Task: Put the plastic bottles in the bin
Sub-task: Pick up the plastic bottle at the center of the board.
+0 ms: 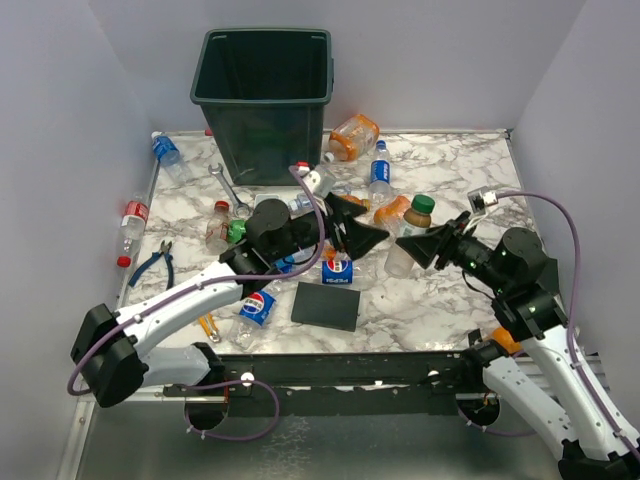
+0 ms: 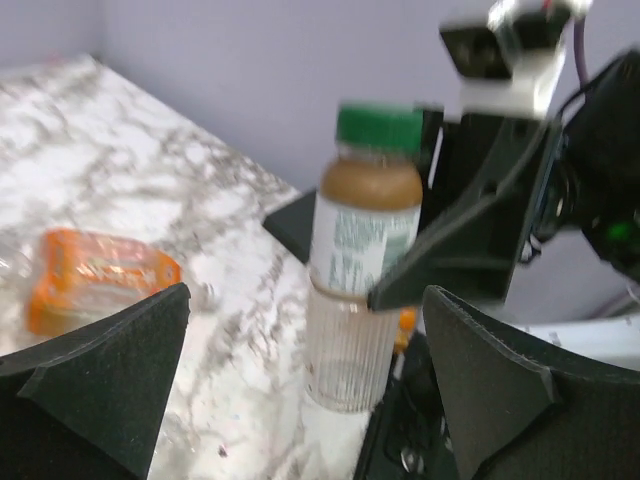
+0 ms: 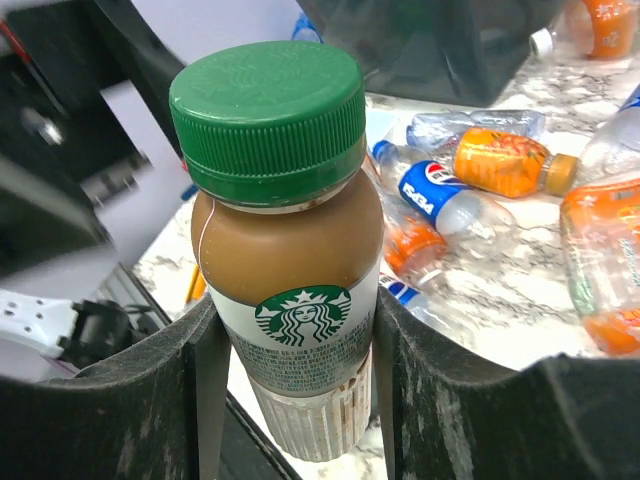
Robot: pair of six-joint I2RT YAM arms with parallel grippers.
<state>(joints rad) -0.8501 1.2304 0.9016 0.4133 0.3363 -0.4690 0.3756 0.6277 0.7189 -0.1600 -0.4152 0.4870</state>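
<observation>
The left arm (image 1: 180, 310) stretches from its base up and right over the table. The left gripper (image 1: 365, 222) points toward the right one, jaws spread wide. The right arm (image 1: 540, 350) folds at the elbow and reaches left. The right gripper (image 1: 415, 238) faces the left, tips near, its fingers (image 3: 130, 400) clamped on both sides of an upright bottle (image 3: 290, 250)

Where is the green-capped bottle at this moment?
The green-capped bottle is right of centre in the top view, upright in the right claw, with the open left claw just left of it.
</observation>
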